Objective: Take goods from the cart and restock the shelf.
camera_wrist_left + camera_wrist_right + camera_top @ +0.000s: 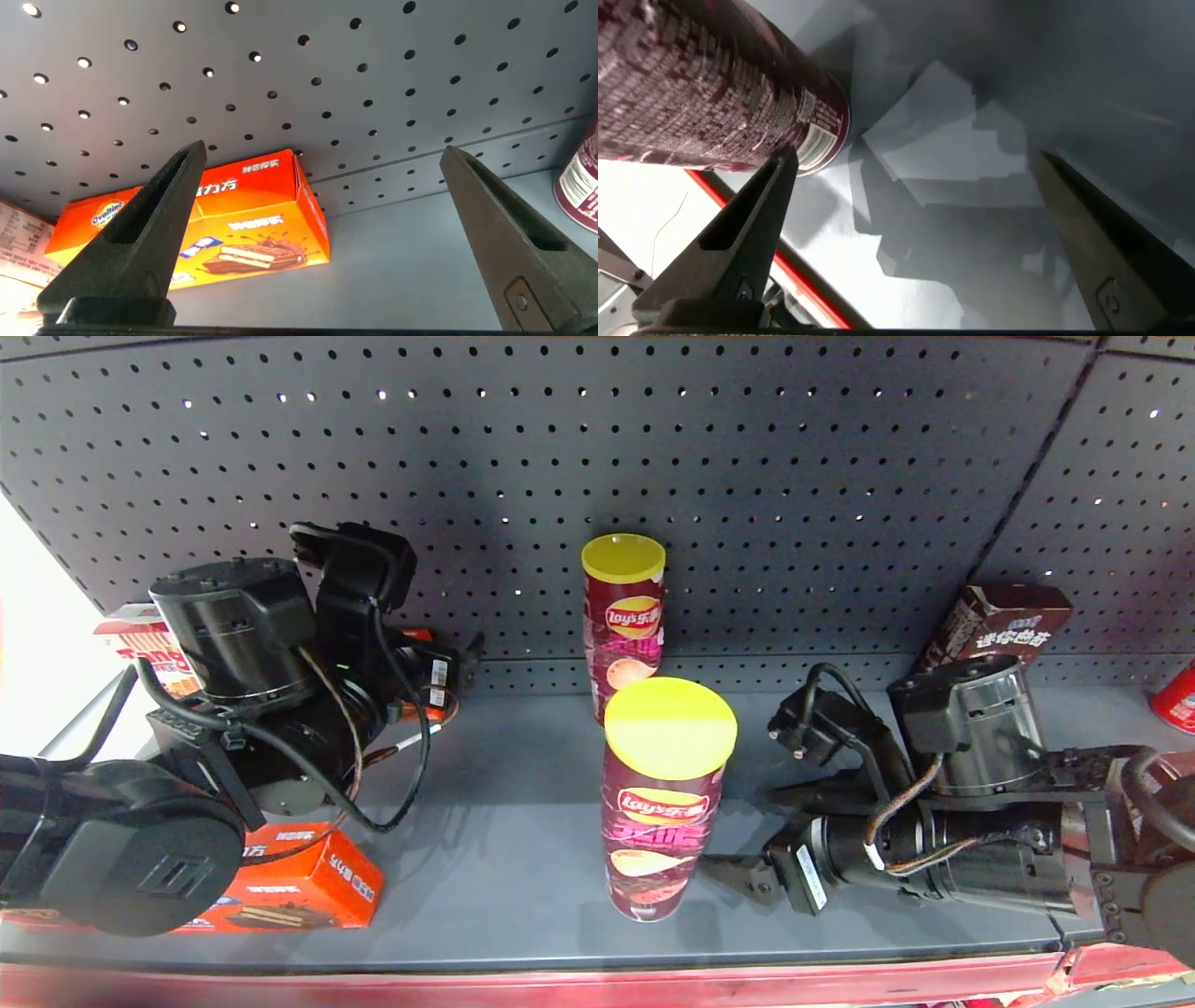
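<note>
Two maroon chip cans with yellow lids stand upright on the grey shelf [504, 859]. The front can [665, 803] is near the shelf's middle, and the back can [624, 616] is against the pegboard. My right gripper [742, 831] lies low just right of the front can, open and holding nothing. In the right wrist view the front can [710, 84] lies beside one finger [747, 233] of the right gripper [915, 159], outside the gap. My left gripper [462, 663] is at the back left, open and empty [322, 154], facing an orange biscuit box [234, 233] by the pegboard.
Another orange box [308, 882] lies at the shelf's front left, under my left arm. A red-and-white box [140, 644] stands far left. A brown carton [994, 625] leans at the back right, and a red can [1176, 700] is at the right edge. A red strip [597, 985] lines the shelf's front.
</note>
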`<state>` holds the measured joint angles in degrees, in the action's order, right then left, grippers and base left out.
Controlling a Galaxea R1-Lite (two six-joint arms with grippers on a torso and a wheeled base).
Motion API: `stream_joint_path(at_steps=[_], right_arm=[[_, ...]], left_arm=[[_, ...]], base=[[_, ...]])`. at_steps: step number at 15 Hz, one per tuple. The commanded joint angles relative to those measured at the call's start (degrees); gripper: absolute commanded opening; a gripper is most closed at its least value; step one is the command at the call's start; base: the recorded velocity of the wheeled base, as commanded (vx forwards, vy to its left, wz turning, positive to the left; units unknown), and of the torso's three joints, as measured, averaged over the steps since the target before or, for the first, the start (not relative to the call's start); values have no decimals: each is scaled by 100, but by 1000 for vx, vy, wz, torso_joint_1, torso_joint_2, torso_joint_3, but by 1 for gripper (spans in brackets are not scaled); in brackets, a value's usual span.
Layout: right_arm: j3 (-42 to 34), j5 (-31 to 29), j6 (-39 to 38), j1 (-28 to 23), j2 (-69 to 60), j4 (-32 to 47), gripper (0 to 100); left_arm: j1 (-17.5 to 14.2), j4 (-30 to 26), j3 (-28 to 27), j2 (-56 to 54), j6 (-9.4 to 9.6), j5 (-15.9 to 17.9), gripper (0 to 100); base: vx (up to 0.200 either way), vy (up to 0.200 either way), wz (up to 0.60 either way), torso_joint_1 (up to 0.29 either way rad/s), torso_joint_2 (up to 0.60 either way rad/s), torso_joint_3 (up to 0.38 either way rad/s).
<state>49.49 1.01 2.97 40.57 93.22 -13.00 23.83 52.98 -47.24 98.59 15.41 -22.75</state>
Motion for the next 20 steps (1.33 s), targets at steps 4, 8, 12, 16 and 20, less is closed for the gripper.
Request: stream_joint_path(at_steps=[4,8,12,16,20], right_arm=[[113,-5,1,109,161,-1,100],[104,-5,1,109,152,-10,100],[16,-13,-7,65,-15,-168,100],[-71,-268,-104,-515,-1333,-353,100],[-572,-312,-245,-1069,-2581,-353,100]], left_arm=[[-1,2,4,12,6,-2,100],[-1,2,-5,12,-3,-2,100],[-1,2,83,-103,-3,-10,100],[-133,-446,734,-1650,6,-2,100],[-81,-1079,936,-2643,59,-10,100]], base=[[0,0,0,0,0,0],[0,0,0,0,0,0],[0,0,0,0,0,0],[0,0,0,0,0,0],[0,0,0,0,0,0]])
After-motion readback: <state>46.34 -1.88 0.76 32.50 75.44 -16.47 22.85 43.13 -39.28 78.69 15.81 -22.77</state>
